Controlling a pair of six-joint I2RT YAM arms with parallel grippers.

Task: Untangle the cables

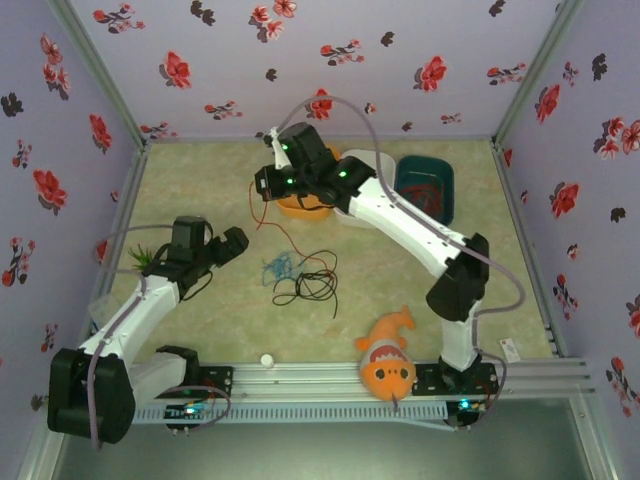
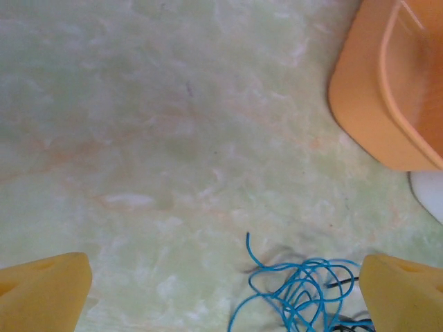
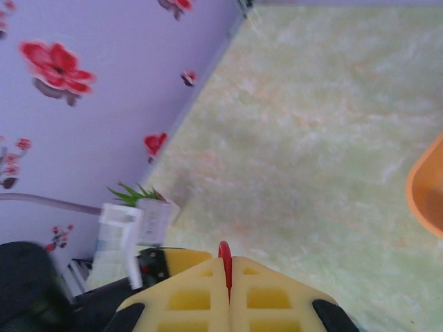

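The cables lie mid-table: a blue cable (image 1: 278, 266) (image 2: 304, 290) in a loose knot, a black cable (image 1: 312, 286) coiled just right of it, and a thin red cable (image 1: 283, 232) running up from them. My right gripper (image 1: 262, 190) (image 3: 228, 277) hangs beside the orange tray (image 1: 300, 207) and is shut on the red cable (image 3: 225, 257), whose loop pokes out between the yellow fingers. My left gripper (image 1: 238, 243) (image 2: 221, 297) stands wide open just left of the blue cable, which lies near its right fingertip (image 2: 405, 290), untouched.
A teal tray (image 1: 425, 188) at the back right holds more red wire. The orange tray (image 2: 387, 90) (image 3: 426, 194) is close to both grippers. An orange fish toy (image 1: 388, 360) and a small white ball (image 1: 266, 360) sit at the front edge. A small plant (image 1: 140, 258) (image 3: 135, 194) stands by the left wall.
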